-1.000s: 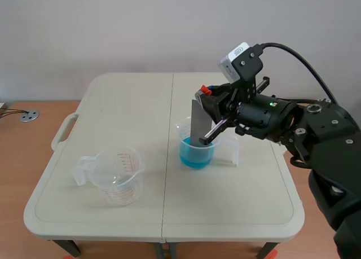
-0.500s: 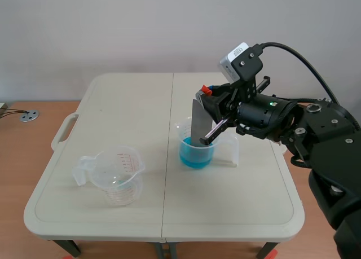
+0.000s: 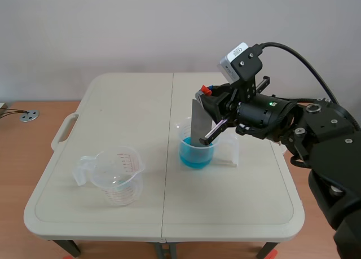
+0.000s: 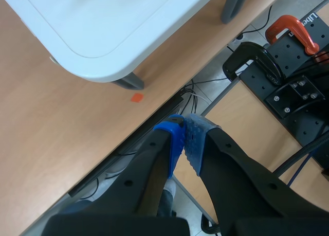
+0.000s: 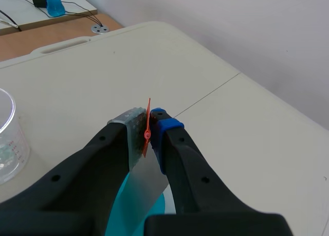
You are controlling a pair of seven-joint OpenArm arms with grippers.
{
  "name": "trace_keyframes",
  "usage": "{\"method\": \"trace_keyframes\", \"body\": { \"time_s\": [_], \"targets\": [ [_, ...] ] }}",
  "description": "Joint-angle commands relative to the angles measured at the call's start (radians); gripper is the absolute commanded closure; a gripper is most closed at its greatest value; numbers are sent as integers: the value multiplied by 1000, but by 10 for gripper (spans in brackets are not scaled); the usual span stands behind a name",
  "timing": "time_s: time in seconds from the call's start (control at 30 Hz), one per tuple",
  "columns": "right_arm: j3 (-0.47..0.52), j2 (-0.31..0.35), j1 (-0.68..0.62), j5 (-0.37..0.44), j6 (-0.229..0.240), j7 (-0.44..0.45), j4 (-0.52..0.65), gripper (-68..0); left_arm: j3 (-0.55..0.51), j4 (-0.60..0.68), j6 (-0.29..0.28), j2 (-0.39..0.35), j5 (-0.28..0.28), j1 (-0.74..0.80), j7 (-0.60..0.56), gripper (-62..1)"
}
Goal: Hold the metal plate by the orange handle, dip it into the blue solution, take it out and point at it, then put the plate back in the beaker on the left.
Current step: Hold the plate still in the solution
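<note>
Cream table (image 3: 113, 101) is the work surface; the dip looks under way, with the metal plate (image 3: 199, 121) standing in the blue solution (image 3: 195, 155), and lifting out, pointing and the return to the empty left beaker (image 3: 117, 177) remain. The right gripper (image 5: 147, 135) pinches the orange handle (image 5: 148, 124) tightly; the left gripper (image 4: 186, 139) is closed on nothing.

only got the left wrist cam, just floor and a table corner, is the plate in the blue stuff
Observer: Yes, the metal plate stands with its lower end in the blue solution.
Operator: who's holding it
Observer: The right end effector, shut on the orange handle at the plate's top.
Operator: and the left beaker
Observer: The clear beaker stands apart on the left half of the table, no plate in it.
</note>
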Motion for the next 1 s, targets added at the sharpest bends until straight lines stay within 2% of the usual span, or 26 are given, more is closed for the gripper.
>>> {"method": "trace_keyframes", "body": {
  "time_s": [0.0,0.97],
  "targets": [
    [-1,0,9,-12,16,-3,-9,-13,-2,4,4,5,-6,-6,-10,-17],
    [-1,0,9,-12,16,11,-9,-13,-2,4,4,5,-6,-6,-10,-17]
  ]
}}
